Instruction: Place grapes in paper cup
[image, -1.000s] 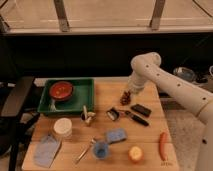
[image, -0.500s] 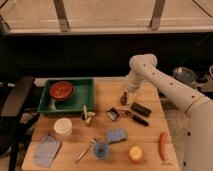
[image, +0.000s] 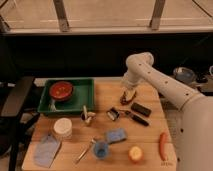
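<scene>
The small bunch of dark red-brown grapes (image: 127, 98) is lying on the far right part of the brown wooden table (image: 150, 135). The robot's white hand (image: 129, 91) is hanging right over the bunch, and it is not possible to tell if it is spread or pinching. A black block (image: 141, 109) is sitting just beside the grapes. The short white paper cup (image: 63, 128) is standing well apart, at the left, in front of a green tray (image: 91, 95).
</scene>
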